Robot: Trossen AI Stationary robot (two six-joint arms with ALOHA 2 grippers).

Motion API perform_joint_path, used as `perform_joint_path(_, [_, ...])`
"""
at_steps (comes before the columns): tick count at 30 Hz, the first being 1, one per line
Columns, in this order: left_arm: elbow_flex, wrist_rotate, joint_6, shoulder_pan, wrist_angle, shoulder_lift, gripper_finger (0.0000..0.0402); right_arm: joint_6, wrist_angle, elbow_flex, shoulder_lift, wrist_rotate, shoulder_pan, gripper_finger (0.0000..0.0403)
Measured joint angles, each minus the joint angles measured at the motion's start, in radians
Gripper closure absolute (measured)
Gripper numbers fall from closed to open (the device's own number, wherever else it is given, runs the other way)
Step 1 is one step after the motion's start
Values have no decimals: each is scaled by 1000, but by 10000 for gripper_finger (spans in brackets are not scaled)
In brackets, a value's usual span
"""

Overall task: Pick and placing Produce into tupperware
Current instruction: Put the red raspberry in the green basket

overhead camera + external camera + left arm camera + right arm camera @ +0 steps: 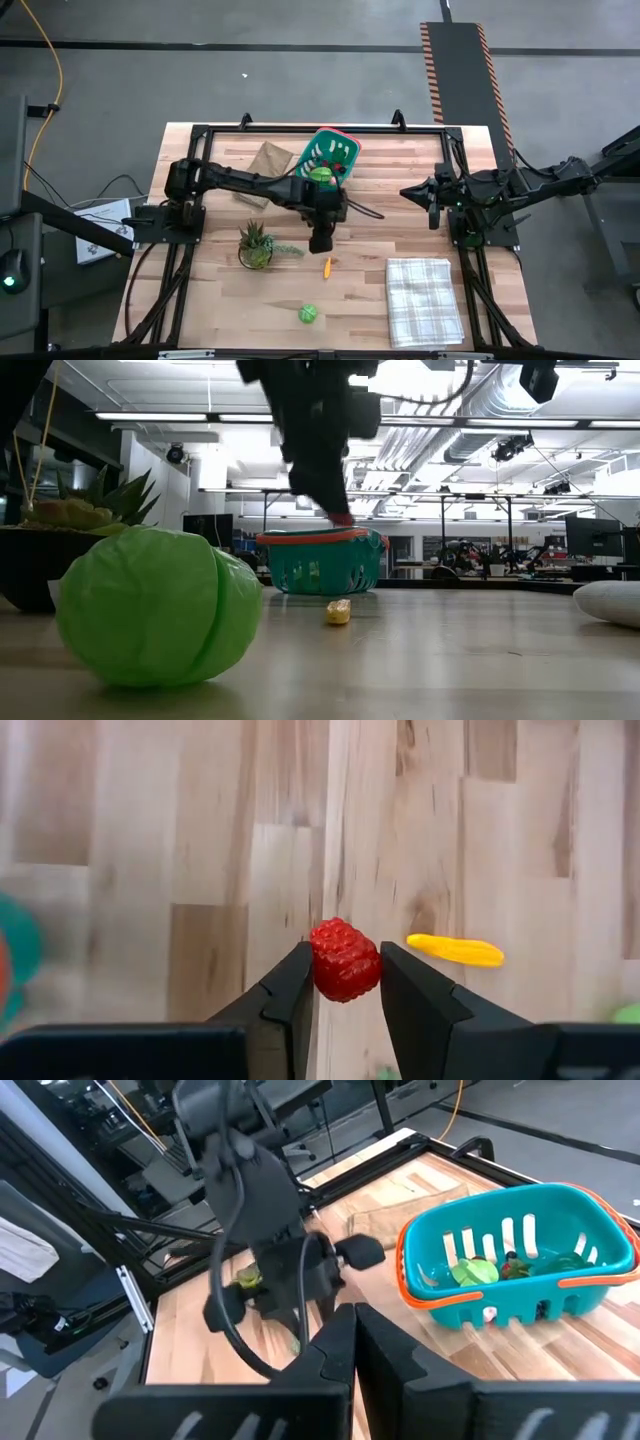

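Left pincer (pixel 345 982) grips a red berry (pixel 345 960) above the counter (pixel 400 200).
The teal tupperware (pixel 330 155) sits just beyond it, produce inside; near the tupperware, the right pincer (pixel 352 1320) waits closed; a yellow piece (pixel 327 266) lies beside the berry.

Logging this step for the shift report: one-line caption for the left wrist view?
Left hand grips a red toy raspberry above the wooden table, a yellow-orange piece lying beyond.
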Motion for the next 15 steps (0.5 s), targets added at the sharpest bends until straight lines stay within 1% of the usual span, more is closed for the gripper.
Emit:
perform_joint_path(7, [160, -48, 2, 0, -182, 0, 309, -6, 51, 0, -1, -5, 0, 402])
perform_joint_path(15, [208, -51, 2, 1, -259, -1, 309, -23, 64, 0, -9, -9, 0, 402])
